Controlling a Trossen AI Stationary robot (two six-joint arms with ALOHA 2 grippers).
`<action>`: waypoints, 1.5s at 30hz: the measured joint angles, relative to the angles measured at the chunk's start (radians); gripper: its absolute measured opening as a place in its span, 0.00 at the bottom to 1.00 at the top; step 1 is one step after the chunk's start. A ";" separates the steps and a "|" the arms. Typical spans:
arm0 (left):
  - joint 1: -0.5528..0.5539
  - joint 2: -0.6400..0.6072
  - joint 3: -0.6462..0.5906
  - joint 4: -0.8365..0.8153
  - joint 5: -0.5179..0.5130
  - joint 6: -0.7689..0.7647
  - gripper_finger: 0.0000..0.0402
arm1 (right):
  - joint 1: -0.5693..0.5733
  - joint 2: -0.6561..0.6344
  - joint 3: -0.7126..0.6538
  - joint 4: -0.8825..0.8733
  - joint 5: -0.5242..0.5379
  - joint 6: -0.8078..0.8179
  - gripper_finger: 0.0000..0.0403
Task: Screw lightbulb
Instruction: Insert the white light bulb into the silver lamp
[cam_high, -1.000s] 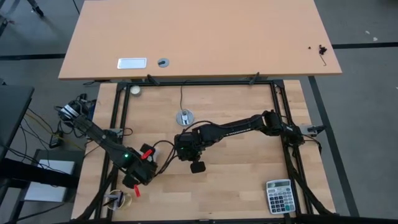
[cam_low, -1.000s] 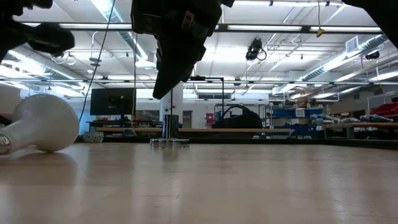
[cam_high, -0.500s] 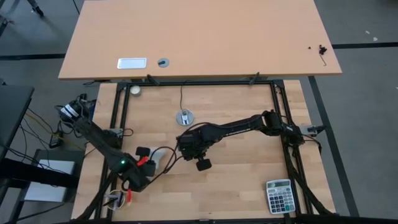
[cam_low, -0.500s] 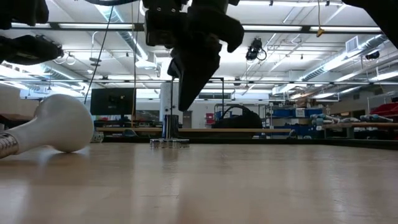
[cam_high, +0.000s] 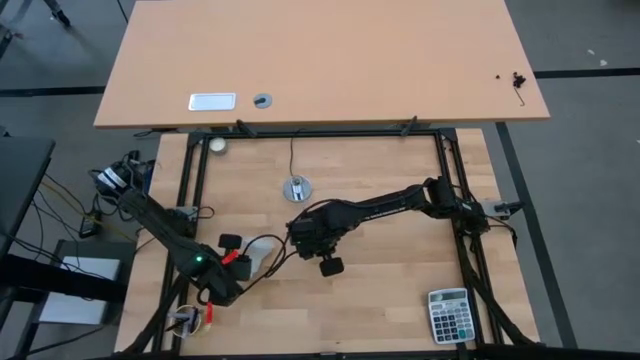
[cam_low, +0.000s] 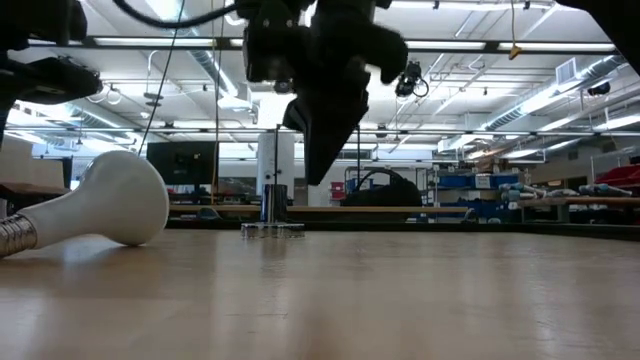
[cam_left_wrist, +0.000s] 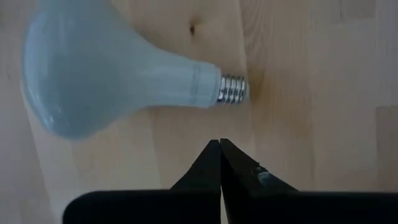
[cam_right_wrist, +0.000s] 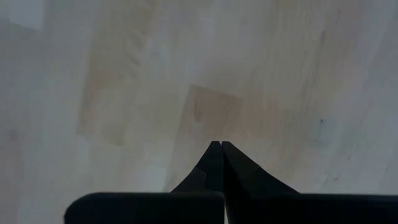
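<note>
The lightbulb (cam_left_wrist: 118, 78) lies on its side on the wooden table (cam_high: 390, 290), held by nothing, its threaded base pointing level across the boards rather than down, so it needs lifting and turning upright before it can be screwed in. The left gripper (cam_left_wrist: 220, 144) hangs just beside that base with its fingers pressed together and empty, probably lined up to take the bulb by the narrow end. The right gripper (cam_right_wrist: 216, 144) is also closed on nothing, over bare boards near the table's middle, to the right of both the bulb and the socket (cam_high: 297, 188), which sits well apart toward the far edge with its cord running off. From above, the bulb is mostly covered by the left arm, and in the low view its base is cut off at the picture's edge; the socket's opening is too small to make out
</note>
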 joint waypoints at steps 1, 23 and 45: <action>0.001 0.000 -0.002 0.000 0.000 -0.001 0.00 | 0.004 -0.009 0.000 -0.002 0.000 0.000 0.00; 0.008 0.000 -0.132 0.184 -0.031 0.008 0.00 | 0.056 -0.244 -0.156 0.034 0.026 0.085 0.00; 0.186 0.005 -0.236 0.648 -0.106 0.215 0.00 | 0.057 -0.579 -0.668 0.512 0.150 0.312 0.00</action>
